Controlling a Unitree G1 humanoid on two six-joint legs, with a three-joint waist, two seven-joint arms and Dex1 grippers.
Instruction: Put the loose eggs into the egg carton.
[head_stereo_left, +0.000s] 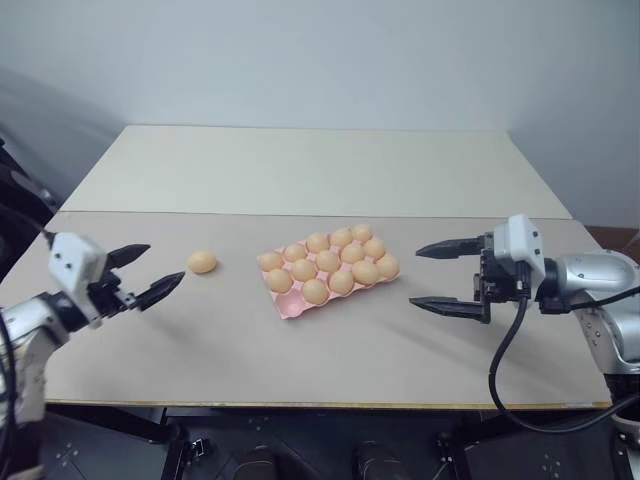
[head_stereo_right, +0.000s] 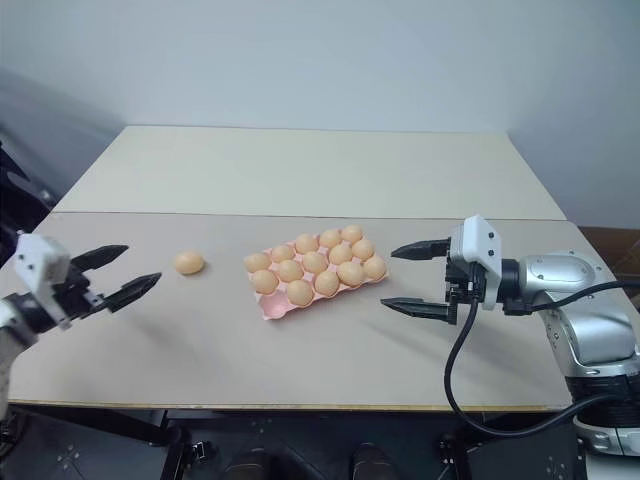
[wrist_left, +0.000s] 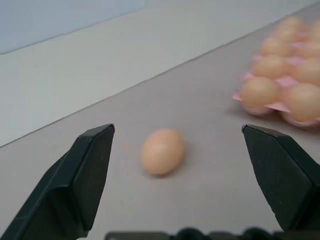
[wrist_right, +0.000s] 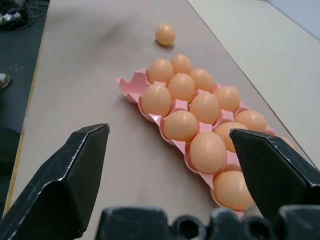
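Observation:
One loose egg (head_stereo_left: 202, 262), orange-tan, lies on the tabletop left of the egg carton (head_stereo_left: 289, 306). The carton is a pink moulded tray holding several alike eggs, with one bare cup at its near left corner (wrist_right: 128, 86). My left gripper (head_stereo_left: 166, 262) hovers just left of the loose egg, open and pointing at it, a short gap away. In the left wrist view the egg (wrist_left: 162, 151) sits ahead of the two spread fingers. My right gripper (head_stereo_left: 415, 277) hangs right of the carton, open and empty, pointing toward it.
The carton and egg rest on a grey-brown table (head_stereo_left: 300, 360) whose front edge runs below both arms. A paler table (head_stereo_left: 300, 165) adjoins it at the back, against a white wall.

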